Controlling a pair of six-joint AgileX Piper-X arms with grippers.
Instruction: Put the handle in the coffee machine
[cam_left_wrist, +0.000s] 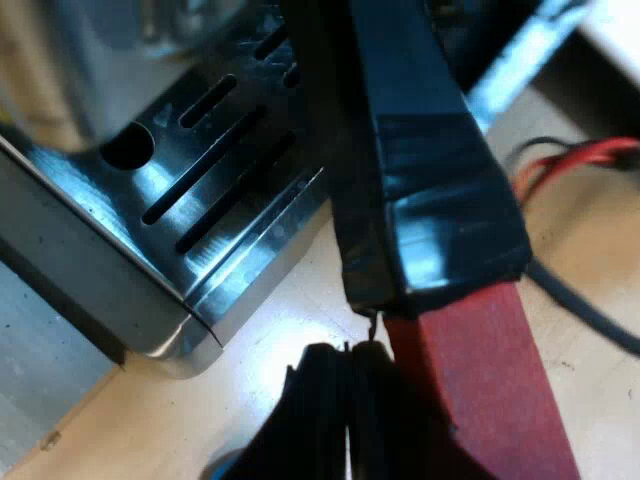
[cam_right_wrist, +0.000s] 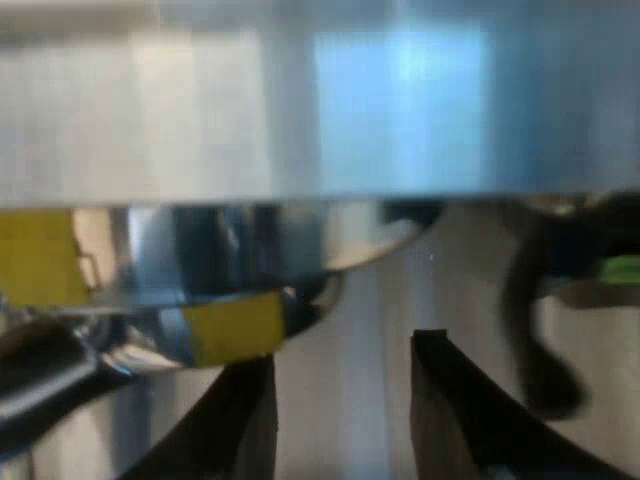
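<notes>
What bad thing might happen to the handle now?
The left gripper looks shut beside the handle's red end, not around it, so a push might slip off. The right gripper is open near the metal holder; if it isn't locked into the machine, it may drop.

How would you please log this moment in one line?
left gripper shut beside handle, by machine | right gripper open near metal holder

A light wooden table (cam_left_wrist: 280, 330) carries the coffee machine (cam_left_wrist: 200, 170), its slotted metal base sitting flat on the surface with one rounded corner showing. A black cable (cam_left_wrist: 590, 305) trails across the bare tabletop near the machine, and a bundle of red wires (cam_left_wrist: 590, 155) lies beside it.
</notes>
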